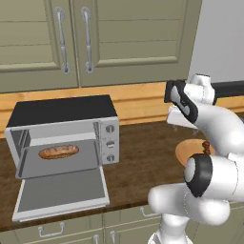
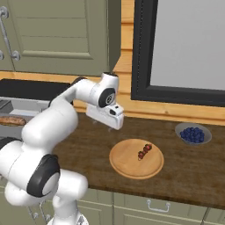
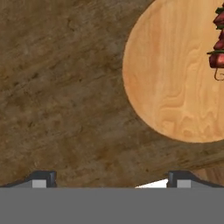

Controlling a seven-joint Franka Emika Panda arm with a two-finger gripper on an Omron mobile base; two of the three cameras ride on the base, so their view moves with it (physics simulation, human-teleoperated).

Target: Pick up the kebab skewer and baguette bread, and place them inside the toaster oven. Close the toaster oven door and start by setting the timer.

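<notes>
The toaster oven point(image 1: 66, 112) stands at the left of the counter with its door point(image 1: 62, 193) dropped flat open. Inside on the tray lies the baguette bread point(image 1: 58, 152), which also shows in the right base view point(image 2: 12, 120). The kebab skewer point(image 2: 145, 151) lies on a round wooden board point(image 2: 132, 165) to the right; its end shows at the hand view's edge point(image 3: 218, 41). My gripper point(image 3: 111, 179) hangs above the dark counter left of the board point(image 3: 175, 87), between oven and board point(image 2: 107, 122). It is open, fingertips point(image 3: 43, 178) wide apart, with nothing between them.
A grey bowl of blueberries point(image 2: 193, 134) sits right of the board, near the back wall. A dark-framed panel point(image 2: 184, 48) rises behind the counter. Cupboards with bar handles point(image 1: 62, 40) hang above the oven. The counter's front edge runs just past the open door.
</notes>
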